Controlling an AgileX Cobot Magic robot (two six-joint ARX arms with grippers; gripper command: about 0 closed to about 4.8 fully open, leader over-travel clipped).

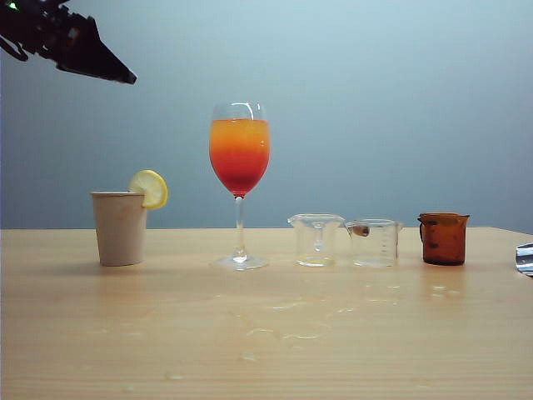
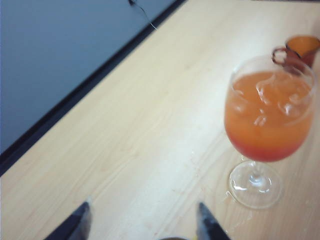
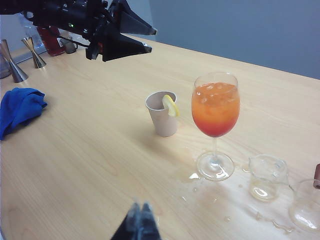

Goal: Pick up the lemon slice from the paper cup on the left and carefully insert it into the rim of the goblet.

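Note:
The lemon slice [image 1: 150, 188] sits wedged on the rim of the beige paper cup [image 1: 119, 227], left of the goblet [image 1: 240, 158] with its orange-to-red drink. My left gripper [image 1: 125, 77] hangs high above and to the left of the cup, apart from it. In the left wrist view it [image 2: 144, 212] is open and empty, with the goblet [image 2: 267, 120] off to one side. The right wrist view shows the cup [image 3: 162, 117], the slice [image 3: 171, 105], the goblet [image 3: 215, 107] and the left gripper [image 3: 151, 40] above the table. My right gripper [image 3: 141, 210] is shut and empty, well short of the goblet.
Two clear beakers [image 1: 316, 239] [image 1: 374, 242] and an amber jug [image 1: 443, 238] stand right of the goblet. Water drops [image 1: 291, 321] lie on the wood in front. A blue cloth [image 3: 20, 107] and metal jiggers [image 3: 15, 65] sit far to the left.

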